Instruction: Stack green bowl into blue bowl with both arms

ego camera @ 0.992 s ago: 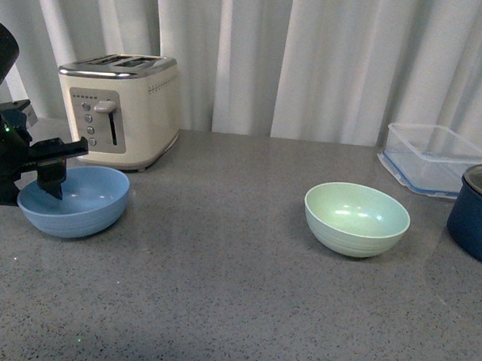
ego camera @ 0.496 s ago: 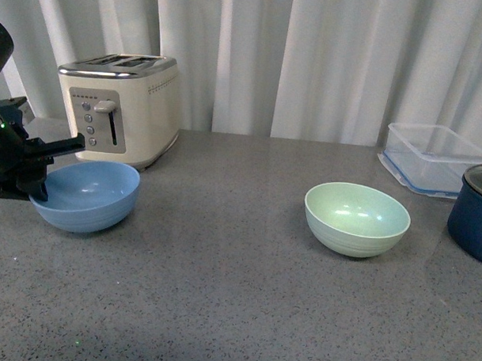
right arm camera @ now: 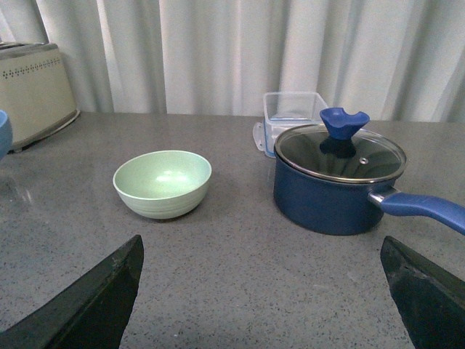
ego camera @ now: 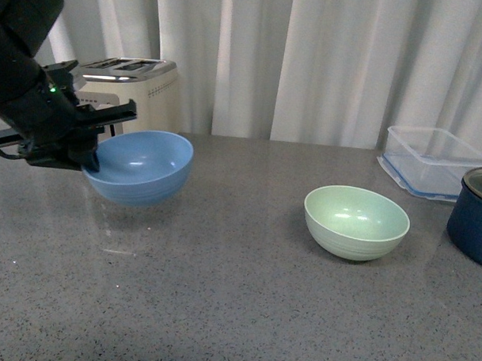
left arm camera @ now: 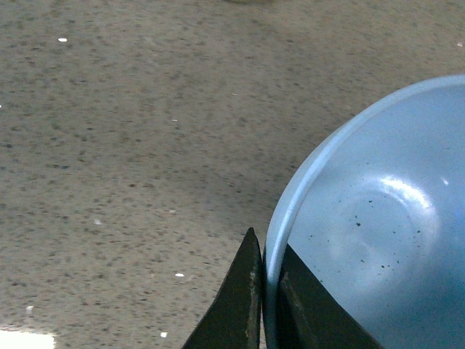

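My left gripper (ego camera: pixel 90 161) is shut on the rim of the blue bowl (ego camera: pixel 142 167) and holds it in the air above the grey counter, left of centre. In the left wrist view the two black fingers (left arm camera: pixel 240 305) pinch the bowl's rim (left arm camera: pixel 275 247). The green bowl (ego camera: pixel 356 219) sits upright on the counter to the right, apart from both arms; it also shows in the right wrist view (right arm camera: pixel 163 182). My right gripper (right arm camera: pixel 261 291) is open and empty, low over the counter in front of the green bowl; it is out of the front view.
A cream toaster (ego camera: pixel 133 86) stands at the back left, behind my left arm. A clear blue-rimmed container (ego camera: pixel 432 158) and a dark navy pot with a glass lid (right arm camera: pixel 338 178) stand at the right. White curtains hang behind the counter.
My left gripper has lifted the blue bowl off the counter and carried it up and to the right, toward the middle. The green bowl has not moved.
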Robot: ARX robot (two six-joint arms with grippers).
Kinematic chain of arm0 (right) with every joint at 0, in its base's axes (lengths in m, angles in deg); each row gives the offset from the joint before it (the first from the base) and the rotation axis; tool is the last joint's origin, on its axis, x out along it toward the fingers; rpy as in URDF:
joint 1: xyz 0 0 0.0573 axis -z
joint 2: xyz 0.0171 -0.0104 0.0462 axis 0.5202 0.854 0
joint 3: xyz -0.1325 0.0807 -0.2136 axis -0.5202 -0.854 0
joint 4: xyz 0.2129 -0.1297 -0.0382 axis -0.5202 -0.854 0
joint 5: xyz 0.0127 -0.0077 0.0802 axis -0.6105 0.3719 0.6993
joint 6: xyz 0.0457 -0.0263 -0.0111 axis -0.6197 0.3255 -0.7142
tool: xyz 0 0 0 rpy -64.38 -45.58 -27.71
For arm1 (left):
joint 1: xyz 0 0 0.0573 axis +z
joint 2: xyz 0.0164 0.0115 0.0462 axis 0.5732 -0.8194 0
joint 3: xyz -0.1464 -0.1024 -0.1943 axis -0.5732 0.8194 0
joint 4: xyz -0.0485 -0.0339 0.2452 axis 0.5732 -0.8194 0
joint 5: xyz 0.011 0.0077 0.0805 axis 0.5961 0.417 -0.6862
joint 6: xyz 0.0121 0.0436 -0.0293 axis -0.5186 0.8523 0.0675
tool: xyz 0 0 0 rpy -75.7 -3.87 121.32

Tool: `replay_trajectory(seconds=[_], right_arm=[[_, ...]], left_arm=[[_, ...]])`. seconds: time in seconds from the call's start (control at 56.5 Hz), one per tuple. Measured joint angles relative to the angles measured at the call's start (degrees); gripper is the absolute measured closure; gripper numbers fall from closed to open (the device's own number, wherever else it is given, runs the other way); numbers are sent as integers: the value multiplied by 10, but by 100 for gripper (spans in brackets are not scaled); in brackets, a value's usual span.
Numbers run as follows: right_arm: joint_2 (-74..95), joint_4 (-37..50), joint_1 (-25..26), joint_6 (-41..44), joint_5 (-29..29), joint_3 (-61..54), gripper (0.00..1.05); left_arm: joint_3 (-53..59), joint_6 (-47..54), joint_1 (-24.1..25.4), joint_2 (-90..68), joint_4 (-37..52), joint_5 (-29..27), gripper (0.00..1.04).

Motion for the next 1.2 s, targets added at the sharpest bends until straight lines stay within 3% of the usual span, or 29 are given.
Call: replay_trajectory(seconds=[0.177,0.549,1.205], right_arm=[[0,0,0,0,0,0,10],[0,0,0,0,0,0,10],[0,0,0,0,0,0,10]], left_arm=[[-35,-8,-48,-15,-3,-5,101],[-80,-26,-101,-76,-17,-5,101],[-123,-44,-126,-144,-36,-19,101]])
